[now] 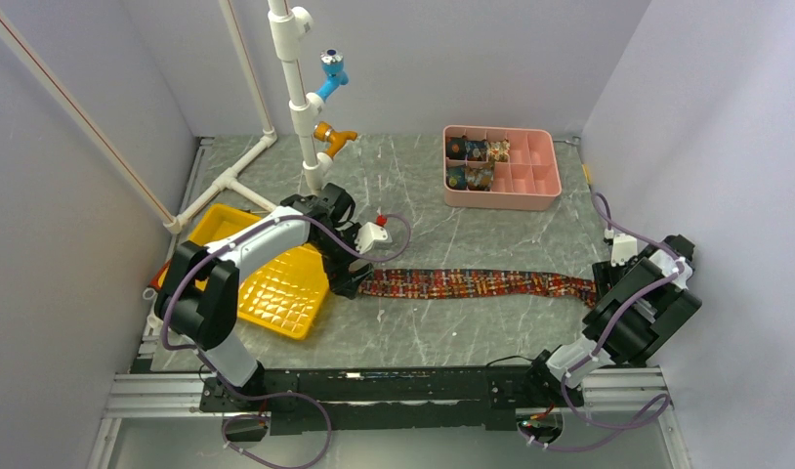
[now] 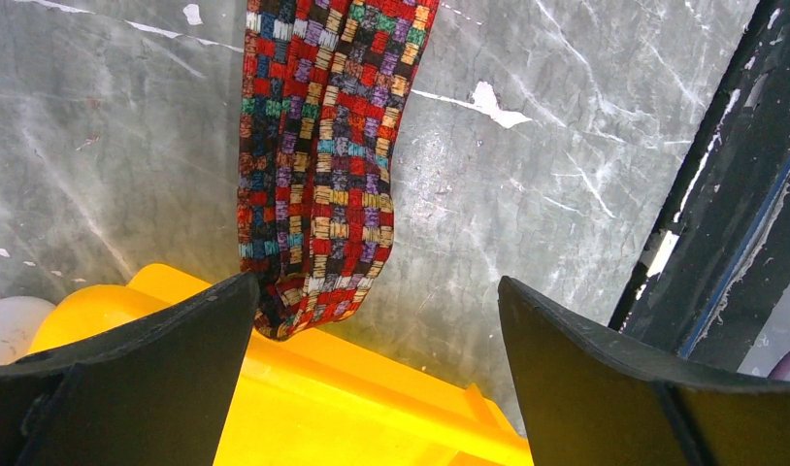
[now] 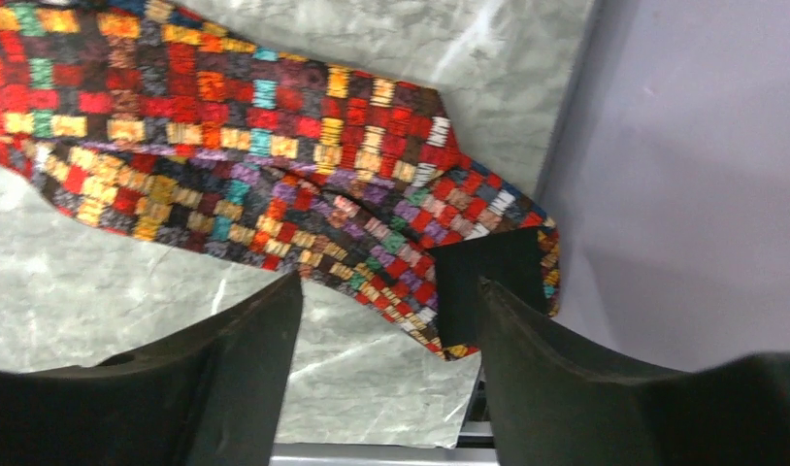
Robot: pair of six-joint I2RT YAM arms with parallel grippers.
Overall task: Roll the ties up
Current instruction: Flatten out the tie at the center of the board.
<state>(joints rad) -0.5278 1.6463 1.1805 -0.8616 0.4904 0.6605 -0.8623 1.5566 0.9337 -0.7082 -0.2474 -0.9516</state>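
One tie (image 1: 472, 283) lies flat as a long strip of red, dark and gold checks across the middle of the grey table. Its narrow end (image 2: 318, 165) droops onto the rim of the yellow tray (image 2: 323, 408), just ahead of my left gripper (image 2: 377, 286), which stands wide open and holds nothing. The wide pointed end (image 3: 226, 126) lies at the table's right edge, partly folded so that its black lining shows. There my right gripper (image 3: 386, 286) is open over it, with the tie between its fingers. Several rolled ties (image 1: 477, 161) sit in a pink box.
The pink compartment box (image 1: 501, 203) stands at the back right. The yellow tray (image 1: 276, 293) lies tilted at the left, under my left arm. A white pipe stand (image 1: 296, 98) with blue and orange fittings rises at the back left. The wall is close to my right gripper (image 1: 601, 283).
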